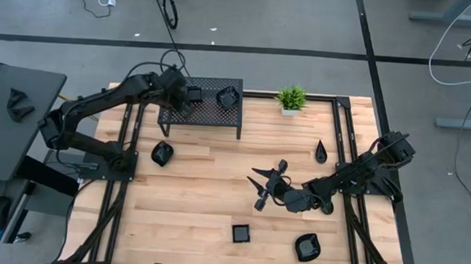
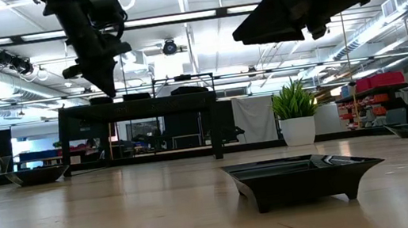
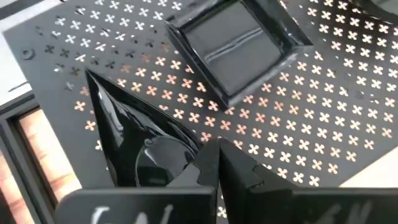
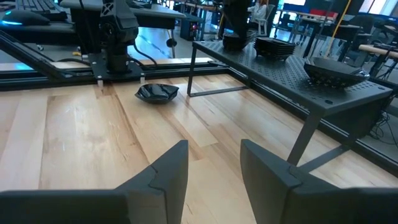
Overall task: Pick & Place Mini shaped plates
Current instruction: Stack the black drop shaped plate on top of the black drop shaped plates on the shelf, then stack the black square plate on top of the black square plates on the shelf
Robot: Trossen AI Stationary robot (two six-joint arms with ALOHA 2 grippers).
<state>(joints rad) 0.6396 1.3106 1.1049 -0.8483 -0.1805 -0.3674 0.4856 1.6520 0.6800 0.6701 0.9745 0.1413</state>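
Three plates on the rack (image 1: pixel 208 114) at upper left: the left end effector (image 3: pixel 214 163) pinches a teardrop plate (image 3: pixel 134 140), tip pointing away, beside a square plate (image 3: pixel 239 43). Right end effector (image 4: pixel 214 174) spread above the bench (image 1: pixel 199 195).

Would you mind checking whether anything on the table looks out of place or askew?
Nothing looks damaged or spilled. The mini plates are merely scattered: some sit on the black rack, others such as the square plate lie on the wooden table.
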